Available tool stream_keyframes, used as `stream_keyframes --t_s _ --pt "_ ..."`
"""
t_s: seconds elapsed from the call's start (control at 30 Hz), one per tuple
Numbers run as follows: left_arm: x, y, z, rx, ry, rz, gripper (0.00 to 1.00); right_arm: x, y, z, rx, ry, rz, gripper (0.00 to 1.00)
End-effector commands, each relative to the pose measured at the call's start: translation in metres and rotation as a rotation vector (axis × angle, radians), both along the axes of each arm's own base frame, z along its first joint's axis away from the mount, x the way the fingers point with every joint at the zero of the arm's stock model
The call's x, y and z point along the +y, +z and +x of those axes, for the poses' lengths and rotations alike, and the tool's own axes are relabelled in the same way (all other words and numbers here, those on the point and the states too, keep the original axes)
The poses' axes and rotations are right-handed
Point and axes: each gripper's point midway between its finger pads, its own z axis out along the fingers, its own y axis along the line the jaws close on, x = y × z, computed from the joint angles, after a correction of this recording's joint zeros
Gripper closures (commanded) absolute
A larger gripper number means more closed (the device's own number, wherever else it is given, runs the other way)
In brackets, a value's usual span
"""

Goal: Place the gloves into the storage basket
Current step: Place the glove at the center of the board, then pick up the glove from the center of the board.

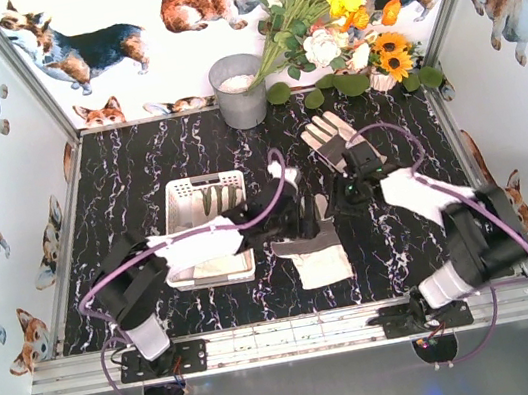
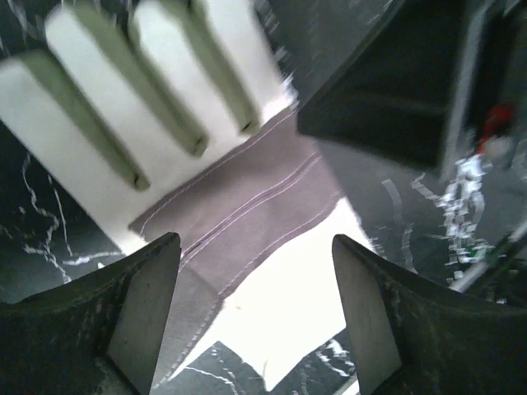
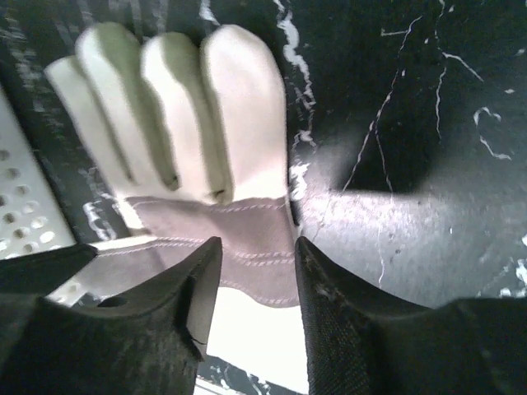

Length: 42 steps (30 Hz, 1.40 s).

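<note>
Bright, even light from above — wrist views blurred, glove (image 2: 239,214) whites blown out, glare on tabletop (image 3: 395,222)

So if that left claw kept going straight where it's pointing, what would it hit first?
Probably the glove lying on the table; its grey palm band sits right ahead, between the open fingers of the left claw. The gap is hard to judge.
</note>
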Motion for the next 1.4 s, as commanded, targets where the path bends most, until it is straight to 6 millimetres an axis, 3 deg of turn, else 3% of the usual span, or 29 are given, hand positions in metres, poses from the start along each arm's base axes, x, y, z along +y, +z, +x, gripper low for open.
stream_keyframes --t_s 0.0,0.1,0.2,0.27,0.4,0.5,0.6,0.73,0.87,1.03,1.23,1.37 --pt "-0.009 0.085 0.025 -0.193 -0.050 -0.029 0.28 -0.006 0.056 0.009 -0.159 -0.002 -0.002 0.55" --pt "0.010 0.114 0.042 -0.261 -0.016 -0.008 0.22 -0.019 0.080 0.012 -0.214 -0.042 -0.032 0.51" --pt "0.050 0.123 0.066 -0.282 0.061 0.002 0.19 -0.037 0.091 0.021 -0.277 -0.090 -0.072 0.46" --pt "0.094 0.125 0.087 -0.275 0.155 0.015 0.18 -0.054 0.094 0.031 -0.295 -0.131 -0.099 0.43" --pt "0.190 0.137 0.106 -0.296 0.345 0.019 0.15 -0.085 0.089 0.050 -0.296 -0.208 -0.178 0.41" --pt "0.260 0.148 0.102 -0.334 0.456 0.037 0.10 -0.100 0.078 0.068 -0.315 -0.259 -0.226 0.40" --pt "0.319 0.146 0.091 -0.317 0.546 0.108 0.08 -0.109 0.063 0.082 -0.282 -0.310 -0.234 0.40" --pt "0.368 0.133 0.077 -0.303 0.595 0.182 0.07 -0.117 0.052 0.102 -0.268 -0.348 -0.239 0.40" --pt "0.392 0.122 0.072 -0.295 0.647 0.185 0.07 -0.133 0.046 0.119 -0.253 -0.363 -0.275 0.40" --pt "0.407 0.126 0.075 -0.380 0.701 0.223 0.07 -0.155 0.036 0.139 -0.219 -0.338 -0.376 0.40" --pt "0.415 0.127 0.076 -0.379 0.715 0.264 0.07 -0.163 0.030 0.168 -0.200 -0.341 -0.345 0.40" --pt "0.416 0.130 0.077 -0.392 0.729 0.260 0.07 -0.171 0.023 0.172 -0.136 -0.342 -0.341 0.40"
